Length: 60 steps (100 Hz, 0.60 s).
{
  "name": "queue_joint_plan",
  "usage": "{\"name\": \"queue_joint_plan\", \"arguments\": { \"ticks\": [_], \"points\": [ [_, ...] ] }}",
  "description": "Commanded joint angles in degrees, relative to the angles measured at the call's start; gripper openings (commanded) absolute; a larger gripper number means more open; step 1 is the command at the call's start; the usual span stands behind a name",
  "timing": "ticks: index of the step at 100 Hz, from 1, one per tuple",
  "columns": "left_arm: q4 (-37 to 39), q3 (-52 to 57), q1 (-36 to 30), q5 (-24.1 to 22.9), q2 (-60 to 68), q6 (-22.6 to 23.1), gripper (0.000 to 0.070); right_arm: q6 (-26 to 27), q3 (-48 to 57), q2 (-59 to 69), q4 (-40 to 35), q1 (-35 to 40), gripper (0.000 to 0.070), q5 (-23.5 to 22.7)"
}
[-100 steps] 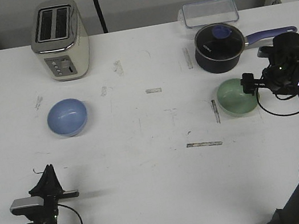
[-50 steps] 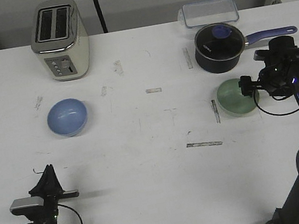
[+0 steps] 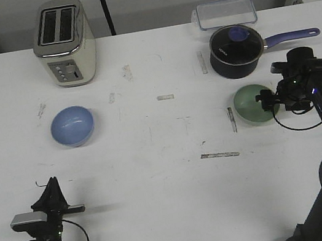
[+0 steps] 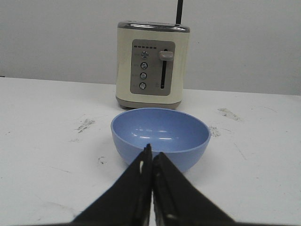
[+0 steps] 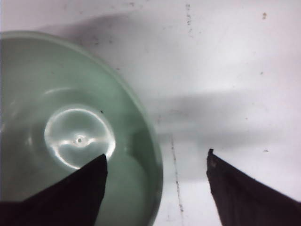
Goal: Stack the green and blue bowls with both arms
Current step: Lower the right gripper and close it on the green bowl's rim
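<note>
The green bowl [image 3: 253,104] sits upright on the white table at the right, just in front of the saucepan. My right gripper [image 3: 265,101] is open and straddles its right rim; in the right wrist view one finger is over the bowl's inside [image 5: 80,136] and the other over bare table. The blue bowl [image 3: 72,125] sits upright at the left, in front of the toaster. My left gripper [image 3: 52,184] is shut and empty near the table's front left; in the left wrist view its tips [image 4: 151,153] point at the blue bowl [image 4: 160,135], short of it.
A cream toaster [image 3: 64,43] stands at the back left. A dark saucepan [image 3: 235,51] with a purple handle sits right behind the green bowl, and a clear lidded box [image 3: 225,13] behind that. The table's right edge runs close to my right arm.
My right gripper has moved down and a little towards the front over the green bowl's right rim. The bowls and the left arm have not moved.
</note>
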Motion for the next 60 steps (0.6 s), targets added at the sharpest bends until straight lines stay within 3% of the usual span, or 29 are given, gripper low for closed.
{"name": "queue_joint_plan", "arguments": {
  "ticks": [1,15,28,41,60],
  "points": [
    [0.66,-0.55,0.09,-0.09,-0.11,-0.17,0.0003,-0.55,0.74,1.46,0.31,0.07,0.0334,-0.09],
    [0.66,-0.55,0.09,-0.09,-0.11,-0.17,0.0003,-0.48,0.74,1.46,0.5,0.07,0.0316,-0.11],
    [0.66,-0.55,0.07,-0.09,-0.11,-0.17,0.0003,-0.48,0.74,1.46,0.94,0.07,0.0176,-0.11],
    [0.66,-0.55,0.09,-0.09,-0.11,-0.2,0.0003,-0.31,0.74,1.46,1.16,0.07,0.0163,-0.11],
    [0.66,-0.55,0.09,-0.09,-0.11,-0.17,0.0003,-0.24,0.74,1.46,1.33,0.07,0.0062,-0.26]
  ]
}}
